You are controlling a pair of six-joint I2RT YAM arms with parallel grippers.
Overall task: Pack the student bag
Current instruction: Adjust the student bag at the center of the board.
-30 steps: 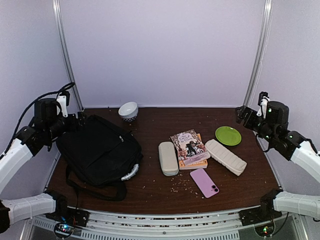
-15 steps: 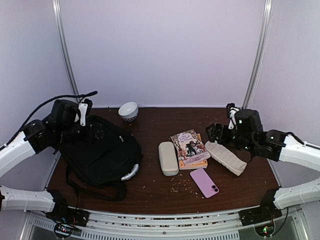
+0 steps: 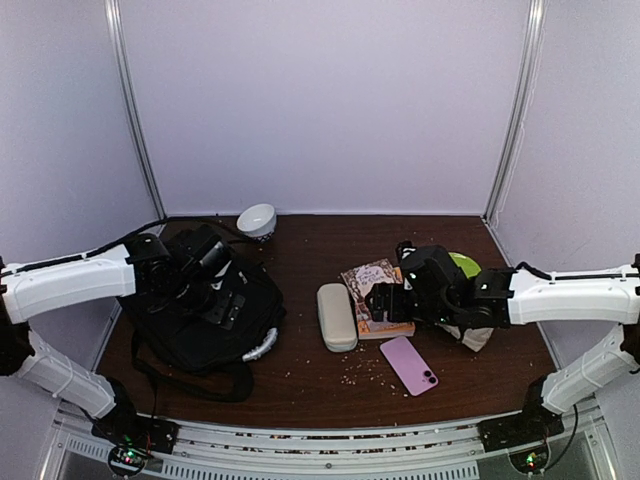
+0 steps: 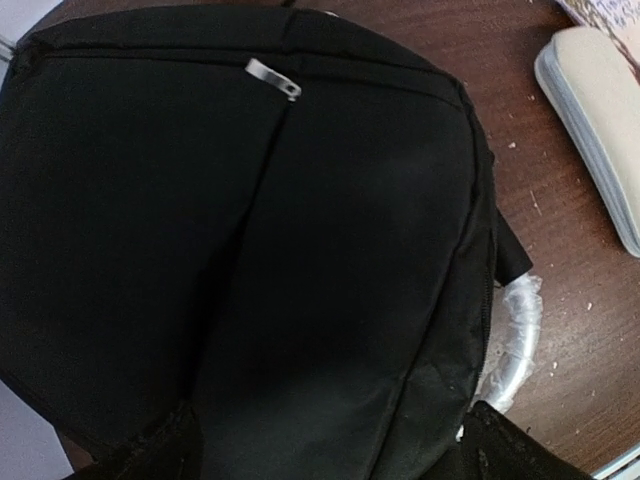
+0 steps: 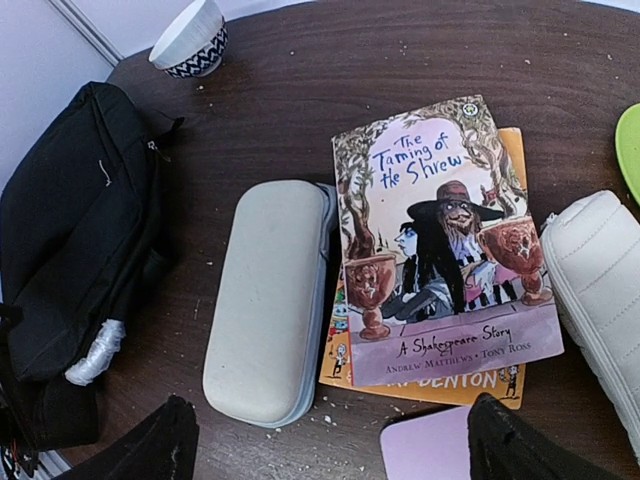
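Left wrist view: bag [image 4: 250, 250] lies right under the left jaws, spread wide and empty; right jaws, spread too, hang over books [image 5: 440, 250].

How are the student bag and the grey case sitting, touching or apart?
Apart. The right wrist view shows a strip of bare tabletop between the student bag and the grey case.

The student bag [image 4: 300, 250] is black, the case [image 5: 268, 300] pale grey, the phone [image 3: 408, 364] pink, the plate [image 5: 630, 150] green.
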